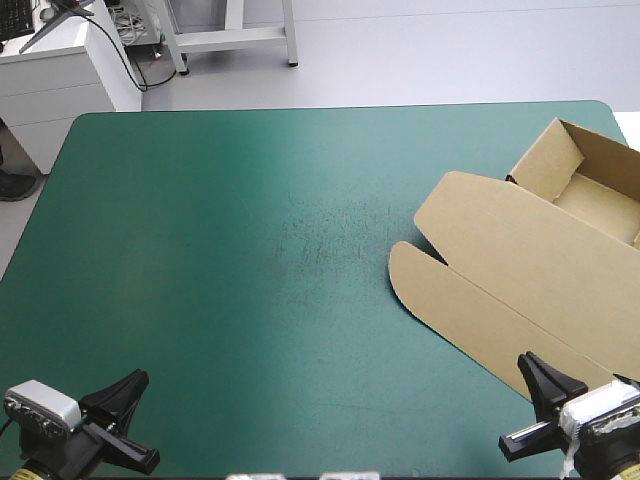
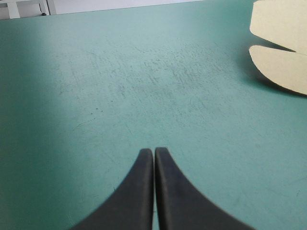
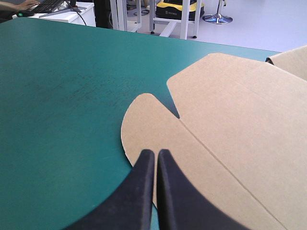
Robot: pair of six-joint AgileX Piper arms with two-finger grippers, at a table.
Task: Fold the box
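Observation:
The brown box [image 1: 520, 270] lies at the table's right side as an open tray [image 1: 600, 195] with its lid flat toward the middle and a rounded flap at the lid's near corner. My right gripper [image 1: 527, 360] is shut with nothing in it, near the front right corner. In the right wrist view its tip [image 3: 156, 151] is over the rounded flap [image 3: 144, 124]; whether it touches the board I cannot tell. My left gripper [image 1: 140, 378] is shut and empty near the front left corner, far from the box. Ahead of it [image 2: 154, 151] lies bare cover, the box flaps [image 2: 280, 67] off to the right.
The teal-green cover [image 1: 250, 250] stretches from the left edge to the box, with faint scuff marks at its middle. The tray reaches the table's right edge.

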